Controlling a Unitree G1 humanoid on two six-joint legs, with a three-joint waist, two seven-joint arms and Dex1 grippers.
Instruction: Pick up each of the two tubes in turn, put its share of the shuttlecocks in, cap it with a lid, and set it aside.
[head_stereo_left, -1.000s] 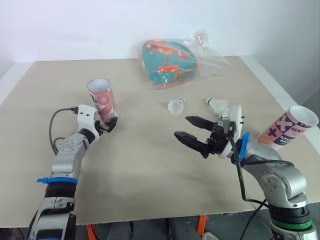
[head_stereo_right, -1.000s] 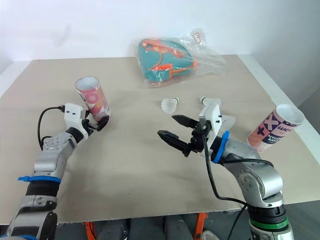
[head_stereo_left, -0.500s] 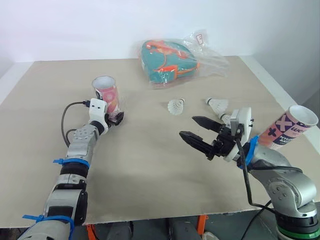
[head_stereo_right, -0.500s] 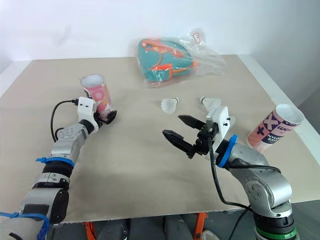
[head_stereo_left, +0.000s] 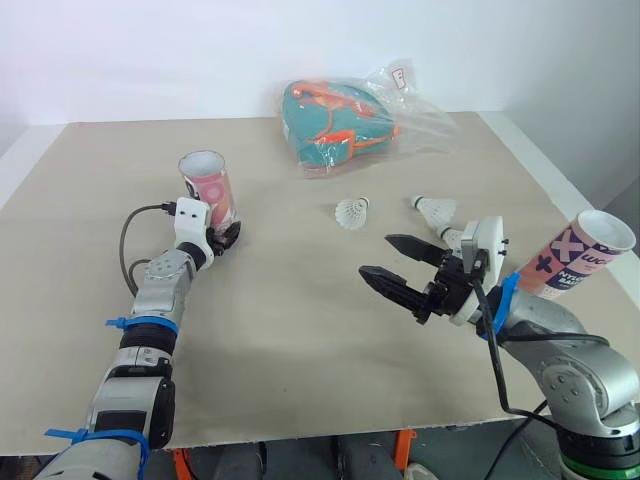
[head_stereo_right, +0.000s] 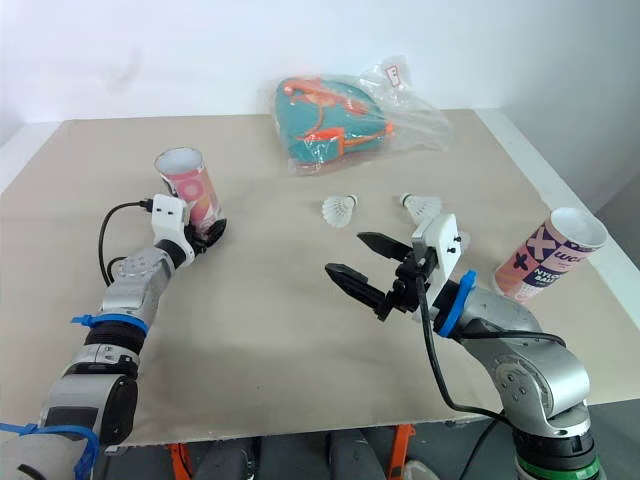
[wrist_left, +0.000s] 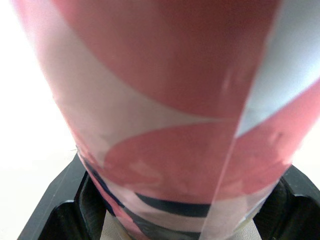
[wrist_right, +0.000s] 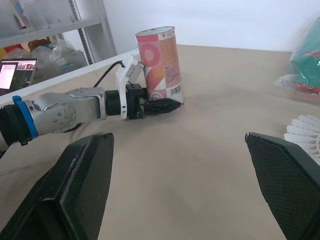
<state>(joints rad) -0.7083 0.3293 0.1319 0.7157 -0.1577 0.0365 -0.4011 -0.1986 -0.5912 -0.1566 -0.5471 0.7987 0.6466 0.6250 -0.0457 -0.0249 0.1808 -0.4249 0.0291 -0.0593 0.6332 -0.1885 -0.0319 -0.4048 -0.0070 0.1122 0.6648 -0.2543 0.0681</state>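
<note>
- A beige table top (head_stereo_left: 300, 330) carries every item.
- A clear plastic bag holding a teal-and-orange item (head_stereo_left: 340, 115) lies far beyond both grippers. It looks to play no part in the coming move.
- A pink-and-white cardboard tube (head_stereo_left: 211, 190) stands close to upright with its mouth open upward and no lid. The left gripper (head_stereo_left: 226, 236) is closed on its base, one black finger on each side. The long axis is near vertical, so loading would have to come from above.
- A second tube in pink, white and navy (head_stereo_left: 575, 255) leans at the table edge behind the right gripper's wrist, on the arm's outer side. It is open and untouched.
- The right gripper (head_stereo_left: 378, 256) is spread wide and empty, held above the table. Its fingers point toward the left gripper, and the held tube stands well apart, ahead of the fingertips.
- A white feathered shuttlecock (head_stereo_left: 352, 211) lies near the right gripper's fingertips, on the side away from the robot. A second white shuttlecock (head_stereo_left: 437, 209) lies just beyond the root of its far finger.
- Both shuttlecocks rest on their sides, long axes along the table, cork ends turned toward each other.
- The right arm is much the nearer. A pick probably calls for it to swing outward and descend.
</note>
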